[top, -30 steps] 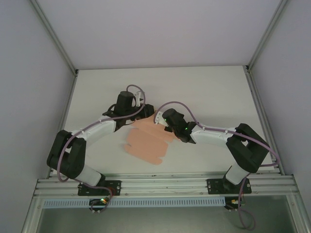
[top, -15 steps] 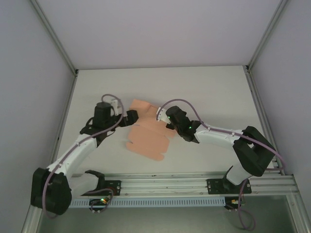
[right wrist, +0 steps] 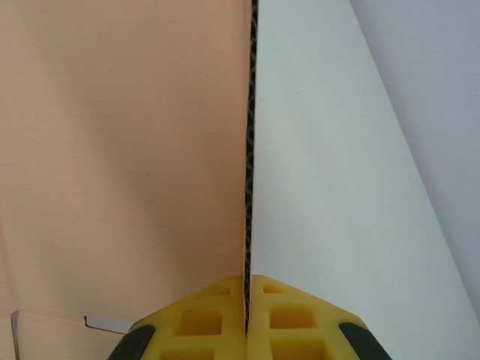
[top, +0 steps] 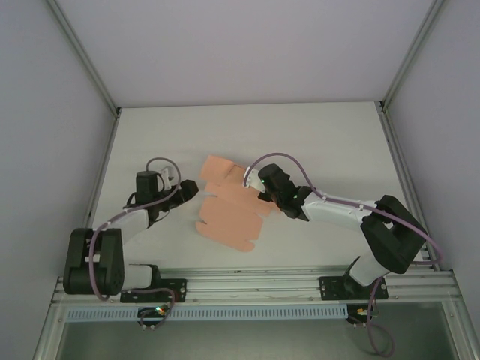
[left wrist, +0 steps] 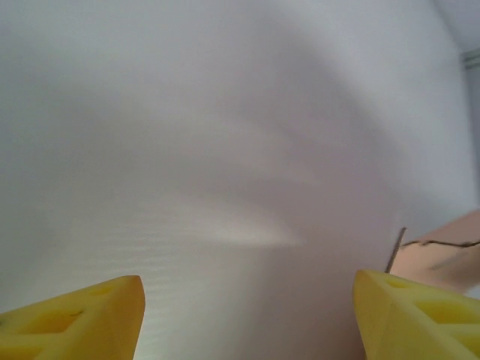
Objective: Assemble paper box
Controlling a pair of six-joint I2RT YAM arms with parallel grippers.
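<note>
the salmon paper box [top: 229, 211] lies unfolded on our white counter [top: 322, 142], between pale grey walls [top: 225, 45]. our right end effector [top: 253, 184] pinches its edge; our left end effector [top: 193, 188], spread, sits beside it.

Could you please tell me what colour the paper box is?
The paper box is plain salmon pink, clearest in the top external view.

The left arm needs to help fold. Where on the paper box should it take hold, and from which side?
Probably the left edge of the paper box, from the left, one finger of the open left gripper above the card, one below. It is a thin sheet lying nearly flat, the right gripper pinches its right side, and the left edge is nearest.
</note>
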